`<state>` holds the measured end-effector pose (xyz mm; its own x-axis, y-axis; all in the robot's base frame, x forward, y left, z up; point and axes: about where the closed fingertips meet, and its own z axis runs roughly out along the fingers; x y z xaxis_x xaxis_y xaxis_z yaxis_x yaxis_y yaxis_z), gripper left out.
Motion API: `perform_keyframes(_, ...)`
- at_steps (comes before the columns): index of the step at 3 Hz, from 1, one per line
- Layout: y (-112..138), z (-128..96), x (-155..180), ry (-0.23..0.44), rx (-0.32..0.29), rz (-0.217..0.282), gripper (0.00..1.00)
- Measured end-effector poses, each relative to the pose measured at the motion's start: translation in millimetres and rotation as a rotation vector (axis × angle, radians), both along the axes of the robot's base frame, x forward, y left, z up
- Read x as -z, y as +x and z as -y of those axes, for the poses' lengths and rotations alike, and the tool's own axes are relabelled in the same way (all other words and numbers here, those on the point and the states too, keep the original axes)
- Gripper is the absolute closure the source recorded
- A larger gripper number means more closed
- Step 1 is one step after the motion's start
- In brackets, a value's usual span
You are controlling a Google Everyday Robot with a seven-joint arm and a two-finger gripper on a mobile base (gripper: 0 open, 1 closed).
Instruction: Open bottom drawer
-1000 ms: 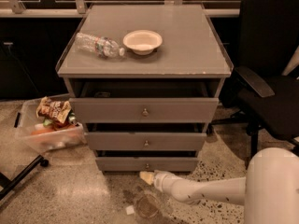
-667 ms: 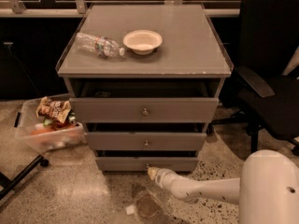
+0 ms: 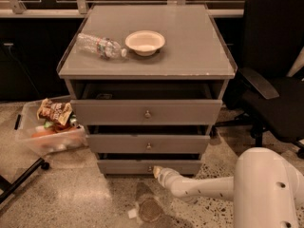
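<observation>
A grey cabinet [image 3: 147, 56] has three drawers. The bottom drawer [image 3: 123, 166] is the lowest and narrowest front, with a small round knob [image 3: 149, 168] at its middle. It stands slightly out from the cabinet, like the two above it. My gripper [image 3: 157, 171] is at the end of the white arm [image 3: 204, 187] that reaches in from the lower right. Its tip is right at the knob of the bottom drawer, just to the knob's right.
The top drawer [image 3: 146, 112] and middle drawer [image 3: 148, 144] are above. A plastic bottle [image 3: 99, 46] and a bowl [image 3: 145, 42] lie on the cabinet top. A bin of snacks [image 3: 47, 129] stands at the left, an office chair [image 3: 270, 84] at the right, and a floor stain [image 3: 149, 208] lies in front.
My gripper has moved from just in front of the cabinet to the bottom drawer's knob. The drawers have not moved.
</observation>
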<state>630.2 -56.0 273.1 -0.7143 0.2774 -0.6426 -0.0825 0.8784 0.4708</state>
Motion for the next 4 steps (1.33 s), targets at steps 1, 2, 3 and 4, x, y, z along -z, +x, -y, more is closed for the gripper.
perform_keyframes(1, 6.8, -3.6, 5.5, 0.012, 0.002, 0.012, 1.0)
perform_keyframes(2, 26.0, -8.3, 19.9, 0.039, 0.02, 0.041, 1.0)
perform_keyframes(3, 55.2, -4.9, 33.0, 0.084, 0.047, 0.069, 1.0)
perform_keyframes(4, 89.6, -0.3, 35.2, 0.111, 0.076, 0.115, 1.0)
